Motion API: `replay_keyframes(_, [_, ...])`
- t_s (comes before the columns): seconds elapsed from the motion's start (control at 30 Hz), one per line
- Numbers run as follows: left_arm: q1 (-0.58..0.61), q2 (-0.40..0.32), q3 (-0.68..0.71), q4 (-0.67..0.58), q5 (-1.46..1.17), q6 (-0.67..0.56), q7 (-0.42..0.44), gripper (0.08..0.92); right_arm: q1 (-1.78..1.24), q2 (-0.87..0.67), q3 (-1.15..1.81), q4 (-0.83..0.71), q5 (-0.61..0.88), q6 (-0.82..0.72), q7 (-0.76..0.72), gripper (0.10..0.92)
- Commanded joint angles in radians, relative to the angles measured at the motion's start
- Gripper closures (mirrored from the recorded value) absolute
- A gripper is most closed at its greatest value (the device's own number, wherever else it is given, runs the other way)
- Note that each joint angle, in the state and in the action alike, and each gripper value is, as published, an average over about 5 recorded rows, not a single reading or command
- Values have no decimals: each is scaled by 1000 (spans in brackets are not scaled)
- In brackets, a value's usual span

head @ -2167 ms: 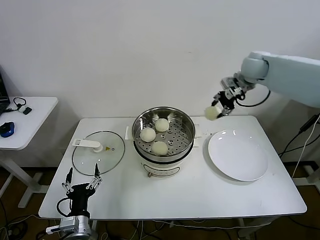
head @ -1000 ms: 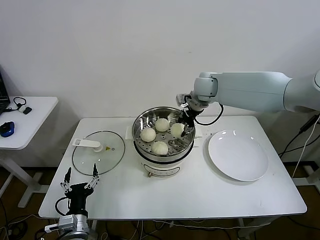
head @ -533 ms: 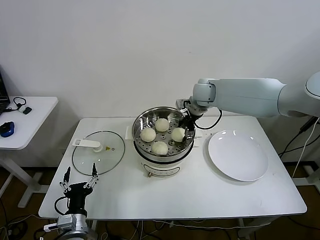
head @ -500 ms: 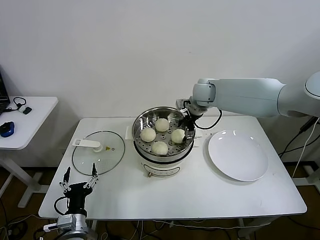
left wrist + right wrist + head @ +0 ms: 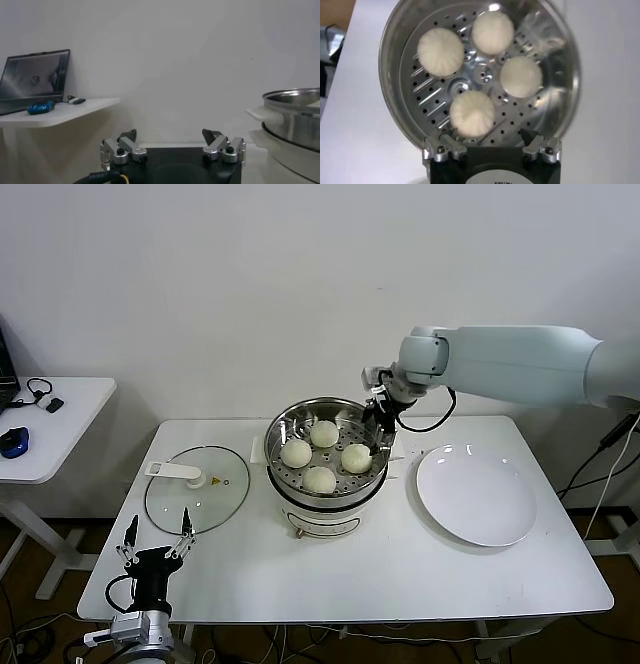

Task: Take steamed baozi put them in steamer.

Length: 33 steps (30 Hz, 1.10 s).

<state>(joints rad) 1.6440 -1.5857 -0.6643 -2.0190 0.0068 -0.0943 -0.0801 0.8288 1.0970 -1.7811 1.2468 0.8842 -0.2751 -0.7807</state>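
Hovering just above the far right rim of the steamer [image 5: 327, 452], right gripper [image 5: 381, 427] standing with fingers spread and holding nothing. Sitting directly below it on the perforated tray, all four buns [image 5: 479, 75]: nearest bun [image 5: 472, 114] just under the fingertips, the other three ringing the tray's centre, none touching another. Judging from this, closing out the placing step: plate [image 5: 476, 494] lying bare just to the gripper's right, nothing left to fetch. Next move likely calling for a straight lift clear of the steel rim without brushing the nearest bun, then perhaps a turn toward the glass lid [image 5: 196, 488] lying flat on the table [image 5: 400, 574], well away on the steamer's other side.

Waiting low at the table's near left corner, left gripper [image 5: 153, 562], fingers splayed wide and empty.

Showing from the right wrist what the head camera only hints at: spacing of the buns across the holes. Showing from the left wrist only the steamer's side, a side table [image 5: 55, 111] and laptop [image 5: 34, 79] beyond.
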Motion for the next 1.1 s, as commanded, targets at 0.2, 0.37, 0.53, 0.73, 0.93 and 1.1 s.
replay_keyframes(0.2, [10,15,3,-22,1,1,0,177,-65,-446,275,411,146,7,528,203])
replay_keyframes(0.37, [17,21,2,-27,2,-1,-1,177,-488,-672,685,552,36,28,713,203])
replay_keyframes(0.53, [20,25,1,-26,6,-1,-1,177,-904,-810,1052,680,-58,112,860,203])
replay_keyframes(0.73, [17,23,-2,-20,14,-3,0,177,-1161,-893,1224,773,-106,292,1058,203])
replay_keyframes(0.93, [19,20,-2,-28,25,-3,5,177,-1956,-707,2045,811,-214,249,1069,203])
replay_keyframes(1.1, [28,23,-4,-31,28,-14,9,177,-2193,-514,2271,823,-314,280,1022,203])
